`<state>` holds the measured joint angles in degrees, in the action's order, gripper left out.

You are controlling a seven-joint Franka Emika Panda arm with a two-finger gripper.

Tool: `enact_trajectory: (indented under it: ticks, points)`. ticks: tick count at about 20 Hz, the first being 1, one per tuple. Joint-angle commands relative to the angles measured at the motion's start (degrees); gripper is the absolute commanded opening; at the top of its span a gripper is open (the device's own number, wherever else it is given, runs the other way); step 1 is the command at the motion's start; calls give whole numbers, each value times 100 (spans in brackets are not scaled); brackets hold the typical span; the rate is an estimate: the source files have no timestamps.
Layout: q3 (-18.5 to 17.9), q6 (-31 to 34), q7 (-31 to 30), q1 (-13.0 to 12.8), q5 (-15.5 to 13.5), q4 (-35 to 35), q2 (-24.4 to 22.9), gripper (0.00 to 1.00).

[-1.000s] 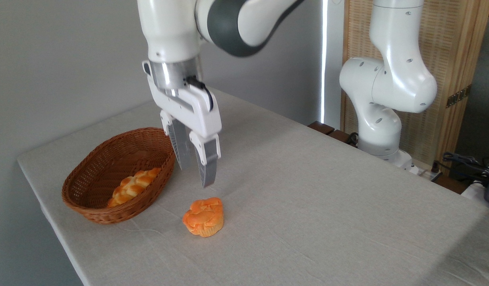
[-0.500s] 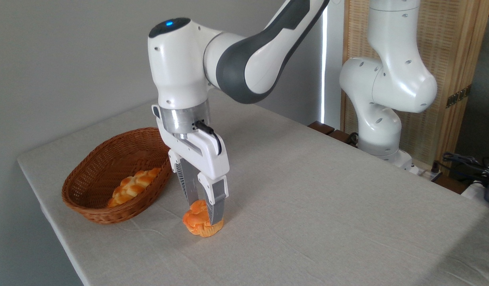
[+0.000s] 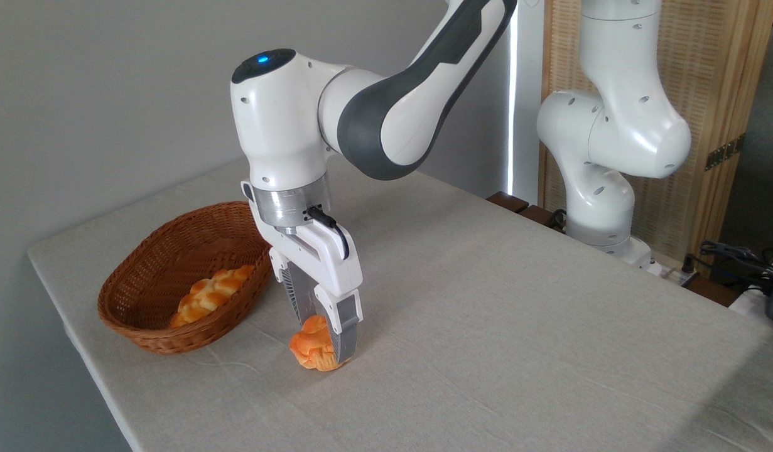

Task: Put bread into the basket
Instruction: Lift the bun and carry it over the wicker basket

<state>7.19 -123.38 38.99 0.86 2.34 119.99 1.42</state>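
Gripper (image 3: 326,344) lowered over the bread (image 3: 311,349), its 2 fingers (image 3: 344,326) open at the bun's sides, not yet closed on it. The bread sits on the table (image 3: 486,326), near the front edge, just right of the basket (image 3: 141,314). The basket lies at the table's left end and holds 1 braided loaf (image 3: 209,294). The arm (image 3: 386,107) reaches in from the far right.

Evenly, softly lit; bright daylight strip at one o'clock; faint shadows under arm (image 3: 386,113); dark corner at five o'clock; sharp focus.
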Motion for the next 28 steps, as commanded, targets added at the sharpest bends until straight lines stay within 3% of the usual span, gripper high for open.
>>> enact_trajectory:
  ticks: [1,14,18,22,25,28]
  points:
    - [-25,-108,-58,-24,100,51,-1,46]
    - [-25,-108,-58,-24,100,16,-36,48]
    - [-34,-116,-102,-24,-66,-343,-133,51]
    - [45,-116,-137,-50,-742,-677,-186,51]
    - [299,-125,-321,-59,-1488,-950,-160,51]
    - [484,-256,-374,-59,-1990,-1021,-107,51]
